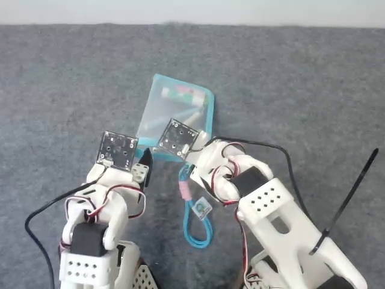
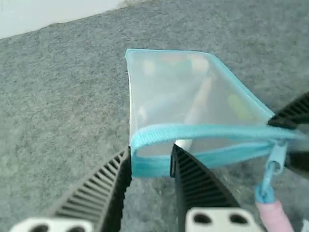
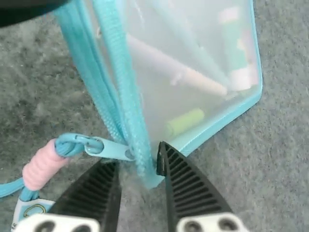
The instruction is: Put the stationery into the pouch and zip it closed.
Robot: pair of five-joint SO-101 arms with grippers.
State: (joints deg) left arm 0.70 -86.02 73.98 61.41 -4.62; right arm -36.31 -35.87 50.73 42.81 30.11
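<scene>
Currently, the translucent teal-edged zip pouch [image 1: 174, 111] lies on the grey felt counter [image 1: 301, 90], stationery [image 3: 193, 79] inside. Left jaws are part open at one zipper-end corner; right jaws clamp the other, beside the teal slider [image 3: 108, 149].

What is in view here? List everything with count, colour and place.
pouch: one, clear with teal trim, on the table between the grippers
stationery: several pieces, white, green, pink; inside the pouch
slider: one, teal, at the pouch end by the right gripper
strap: one, blue loop, lying from the slider toward the arms
sleeve: one, pink, on the strap
tag: one, pale, on the strap
cable tie: one, black, by the right arm
table: one, grey
left gripper: one, black, part open at the pouch corner
right gripper: one, black, at the slider end
</scene>
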